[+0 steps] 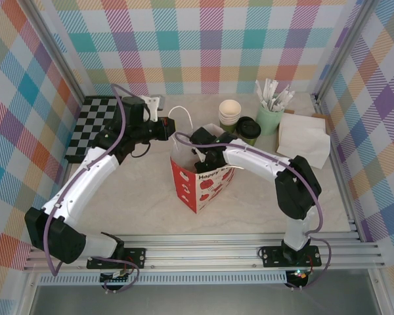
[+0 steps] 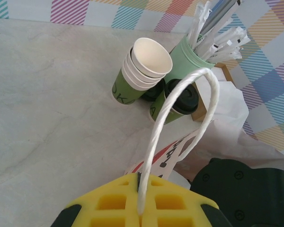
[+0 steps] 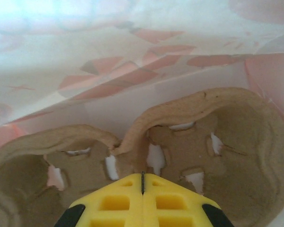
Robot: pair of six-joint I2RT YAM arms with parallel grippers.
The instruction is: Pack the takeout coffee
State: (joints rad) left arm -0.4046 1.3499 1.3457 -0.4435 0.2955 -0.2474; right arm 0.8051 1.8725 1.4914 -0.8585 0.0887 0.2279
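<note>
Left gripper [image 2: 141,191] is clamped on the white cord handle [image 2: 177,111] of the red-and-white bag [image 1: 197,187], holding one side of the mouth up. Right gripper [image 3: 142,182] is down inside the bag over the pulp cup carrier [image 3: 227,142], pads pressed flush together with nothing visible between them. Takeout coffee [image 1: 248,129] isn't packed: it stands upright on the table [image 1: 144,203] behind the bag, black lid on, tight against the stack of unlidded cups [image 1: 229,111] and just beside the mint tumbler [image 1: 269,117] of wrapped sticks. Risks as I read them:

1. Pulling the right arm out can catch the bag wall or drag the carrier, since the bag is held by one handle and nothing pins its base. It could tip or slide.
2. That single handle is a thin cord in a pinch. If it slips, the mouth sags shut.
3. The coffee is crowded, so fingers coming in around it may clip the cup stack or the tumbler and knock them over. The approach needs to come from the open side.
4. Squeezing high near the lid could pop it. Squeezing the paper wall hard could buckle it and spill.
5. On the drop, the cup has to land in a well. If it lands on the ridge between the two wells it leans and tips inside the bag.

I can't tell whether the carrier sits flat on the bag floor.
</note>
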